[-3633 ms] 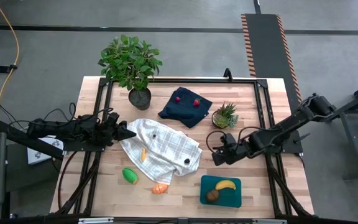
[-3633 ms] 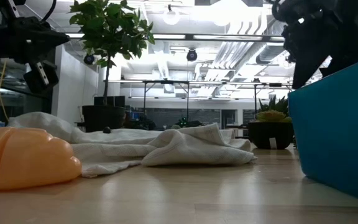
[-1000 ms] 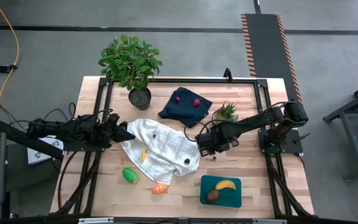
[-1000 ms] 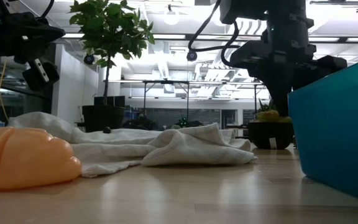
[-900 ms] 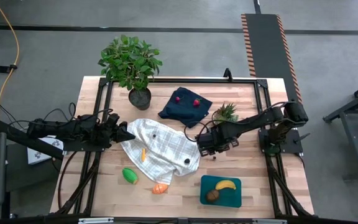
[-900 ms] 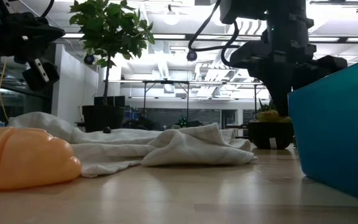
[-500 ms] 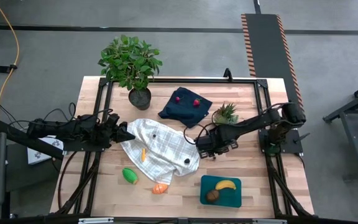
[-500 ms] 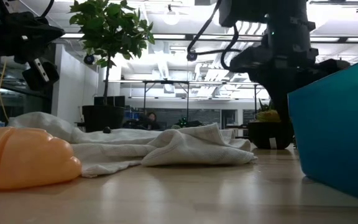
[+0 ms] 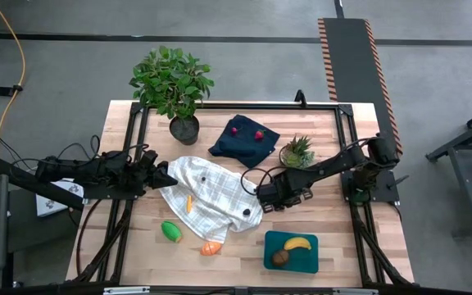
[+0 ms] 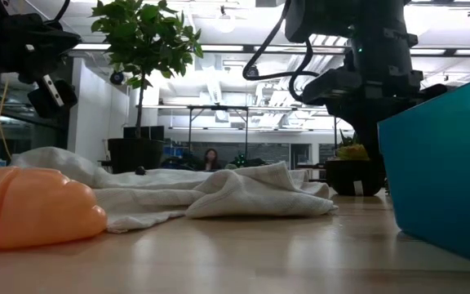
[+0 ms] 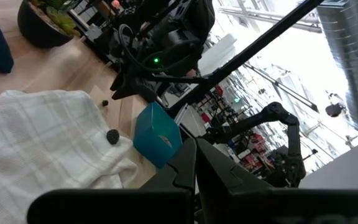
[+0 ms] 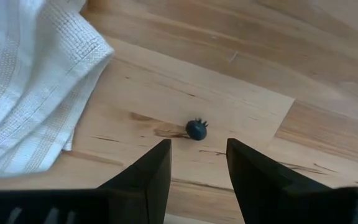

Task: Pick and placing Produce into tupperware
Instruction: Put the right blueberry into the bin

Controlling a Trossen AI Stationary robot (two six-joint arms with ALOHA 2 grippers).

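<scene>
A: What carries the things?

B: A bench (image 9: 334,131) of pale wood planks with a black frame on it. The floor around it is grey concrete, and a strip with orange and black stripes (image 9: 379,65) runs beyond the far right corner.

A: Where is the tupperware?

B: The tupperware (image 9: 292,251) lies near the front edge, toward the right corner. A yellow banana (image 9: 297,243) and a brown round piece (image 9: 279,258) lie inside it. A green piece (image 9: 171,231) and an orange piece (image 9: 211,247) lie on the wood near the front edge, left of the middle.

A: And the middle of the bench?

B: A white checked cloth (image 9: 211,197) is spread there, crumpled, with a small orange piece (image 9: 189,203) on it. A dark navy cloth (image 9: 244,141) lies toward the far edge with two red berries (image 9: 247,131) on it. A leafy potted plant (image 9: 173,86) stands at the far left and a small spiky plant (image 9: 297,152) just right of the navy cloth.

A: The tools?

B: The right tool (image 12: 196,163) hangs over bare wood beside the white cloth's right edge, its fingers (image 12: 148,171) apart and empty, and a small dark berry (image 12: 196,129) lies just ahead of them. The left tool (image 9: 169,175) waits at the cloth's left edge, pressed together.

A: The room behind?

B: In the low view I see white ceiling pipes, bright lamps and a person (image 10: 211,158) far at the back.
</scene>
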